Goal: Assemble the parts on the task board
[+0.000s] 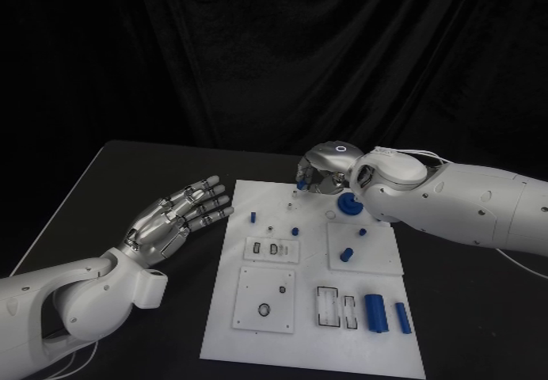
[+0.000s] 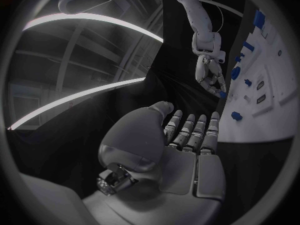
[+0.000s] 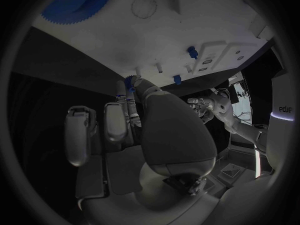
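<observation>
The white task board [image 1: 343, 340] lies in the middle of the table. My right hand [image 1: 323, 174] hangs over the board's far edge and pinches a small blue part [image 1: 302, 186] at its fingertips; the right wrist view shows that part [image 3: 129, 80] between the fingers. A blue gear [image 1: 349, 207] sits on the board just beside this hand. My left hand [image 1: 183, 214] hovers left of the board, fingers open and holding nothing. Small blue pegs [image 1: 294, 231] stand near the board's middle, and two blue cylinders [image 1: 374, 311] lie at its near right.
Raised white plates with slots and holes [image 1: 265, 297] cover the board's near half. Black table surface [image 1: 126, 174] runs left of the board and behind it. In the left wrist view the right hand [image 2: 209, 75] hangs by the board's edge [image 2: 269, 115].
</observation>
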Tool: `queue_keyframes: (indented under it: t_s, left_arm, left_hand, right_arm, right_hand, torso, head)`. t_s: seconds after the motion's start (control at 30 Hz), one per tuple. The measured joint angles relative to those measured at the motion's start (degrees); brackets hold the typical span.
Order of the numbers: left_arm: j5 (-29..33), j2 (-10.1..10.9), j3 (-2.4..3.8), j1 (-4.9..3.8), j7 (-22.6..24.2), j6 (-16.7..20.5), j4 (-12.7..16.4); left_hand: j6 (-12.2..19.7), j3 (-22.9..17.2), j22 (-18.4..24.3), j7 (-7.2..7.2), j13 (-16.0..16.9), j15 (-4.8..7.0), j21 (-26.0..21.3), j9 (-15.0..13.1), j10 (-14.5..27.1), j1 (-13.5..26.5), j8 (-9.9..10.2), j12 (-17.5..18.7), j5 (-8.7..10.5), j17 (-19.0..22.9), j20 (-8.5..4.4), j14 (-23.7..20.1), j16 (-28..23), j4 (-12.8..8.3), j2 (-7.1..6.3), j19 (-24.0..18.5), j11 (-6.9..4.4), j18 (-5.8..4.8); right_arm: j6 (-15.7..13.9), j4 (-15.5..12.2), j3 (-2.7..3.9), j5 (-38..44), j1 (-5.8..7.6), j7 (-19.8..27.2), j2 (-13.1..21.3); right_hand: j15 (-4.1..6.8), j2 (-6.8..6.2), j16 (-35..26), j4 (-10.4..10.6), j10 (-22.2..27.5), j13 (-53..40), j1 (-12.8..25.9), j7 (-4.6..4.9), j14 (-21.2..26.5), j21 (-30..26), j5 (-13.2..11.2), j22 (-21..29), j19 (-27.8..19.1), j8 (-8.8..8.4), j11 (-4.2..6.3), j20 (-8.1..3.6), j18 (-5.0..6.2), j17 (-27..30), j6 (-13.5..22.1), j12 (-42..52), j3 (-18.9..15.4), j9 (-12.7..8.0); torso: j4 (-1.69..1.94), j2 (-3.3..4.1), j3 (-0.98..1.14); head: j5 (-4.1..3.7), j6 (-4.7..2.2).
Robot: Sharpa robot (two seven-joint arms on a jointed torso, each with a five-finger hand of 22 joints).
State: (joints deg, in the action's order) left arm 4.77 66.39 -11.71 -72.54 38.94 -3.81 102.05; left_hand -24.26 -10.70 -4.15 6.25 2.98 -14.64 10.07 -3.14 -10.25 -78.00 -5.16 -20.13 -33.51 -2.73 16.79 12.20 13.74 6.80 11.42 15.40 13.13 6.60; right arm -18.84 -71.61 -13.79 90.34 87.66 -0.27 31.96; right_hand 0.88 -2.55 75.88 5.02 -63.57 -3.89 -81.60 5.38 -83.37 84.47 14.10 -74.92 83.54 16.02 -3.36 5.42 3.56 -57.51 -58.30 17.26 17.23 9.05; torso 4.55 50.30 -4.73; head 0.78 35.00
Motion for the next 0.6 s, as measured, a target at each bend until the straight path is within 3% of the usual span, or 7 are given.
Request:
queue_keyframes:
  t_s: [0.33,0.6]
  left_arm:
    - [0.0,0.0,-0.06,0.0,0.0,0.0,-0.1]
    - [0.1,0.0,-0.16,0.0,0.0,0.0,-0.3]
  left_hand:
    - [0.0,-0.2,0.0,0.0,0.0,0.0,0.0,0.0,0.0,0.0,0.0,0.0,0.0,0.0,0.0,0.0,0.2,-0.2,0.0,0.0,0.0,0.0]
    - [0.0,-0.2,0.0,0.0,0.0,0.0,0.0,0.0,0.0,0.0,0.0,0.0,0.0,0.0,0.0,0.0,0.2,-0.2,0.0,0.0,0.0,0.0]
  right_arm:
    - [0.0,0.2,-0.01,0.0,-0.58,0.1,-0.6]
    - [-0.1,0.2,0.04,-0.1,-0.85,0.4,-0.7]
  right_hand:
    - [0.0,-0.02,-0.2,-0.1,0.0,0.0,0.0,-0.11,0.0,0.0,0.0,0.0,0.0,0.01,0.0,0.0,0.0,0.1,0.1,0.0,-0.1,0.0]
    - [-0.21,-0.03,-0.5,-0.1,0.2,0.0,0.0,-0.2,0.2,-0.2,-1.0,0.0,0.0,0.01,-0.22,0.0,0.0,0.3,0.2,-1.0,-0.1,0.0]
  torso:
    - [-0.02,-0.01,-0.01]
    - [0.04,-0.02,-0.04]
  head:
    - [0.13,0.75]
    - [0.2,0.64]
